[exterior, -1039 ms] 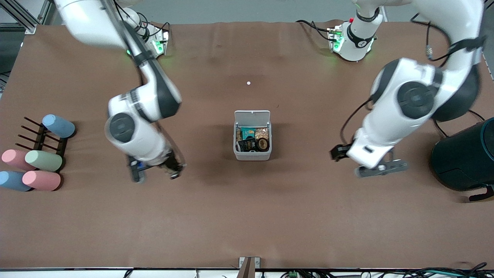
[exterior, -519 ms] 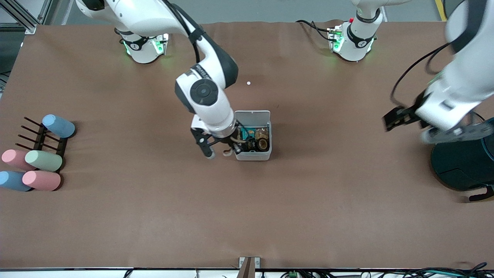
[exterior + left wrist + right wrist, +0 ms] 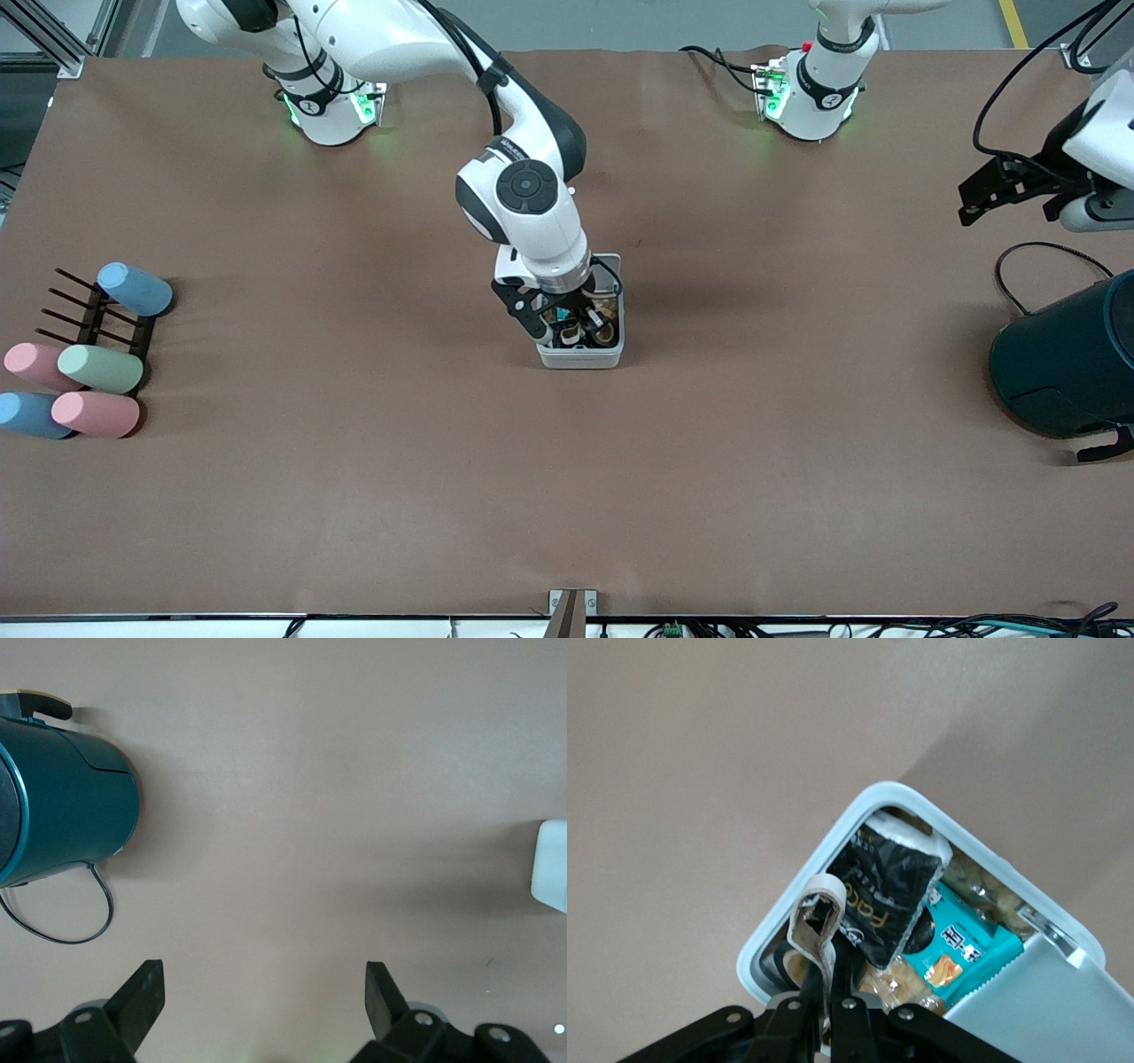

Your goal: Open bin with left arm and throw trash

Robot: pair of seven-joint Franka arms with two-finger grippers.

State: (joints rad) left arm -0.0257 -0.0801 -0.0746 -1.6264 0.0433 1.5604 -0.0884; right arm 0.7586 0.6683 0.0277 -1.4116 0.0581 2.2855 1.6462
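The bin [image 3: 580,354], a small white box, stands in the middle of the table [image 3: 567,496] with its lid [image 3: 1045,1005] swung up, so its mouth is free to take trash from above. The right gripper [image 3: 571,328] hangs over that mouth, its fingers pressed together on a white loop [image 3: 815,935], a flattened band pinched at its lower end so that the free end stands up between the fingertips; held this way, the loop is poised directly above the opening and, by this reading, would fall inside once let go. Already in the bin lie a black packet [image 3: 888,895] leaning against the wall, a teal packet [image 3: 964,948] beneath it and what look like brownish snack pieces; a dark tape roll [image 3: 606,335] appears near the wall toward the left arm's end, though it is partly hidden. The left gripper [image 3: 266,1010] waits with its fingers spread wide and nothing between them, raised at its own end of the table above the dark teal container [image 3: 1067,359], apparently drawn well back from the bin to leave the other arm room. A rack of pastel cups [image 3: 80,368] lies at the right arm's end, apart from the work.
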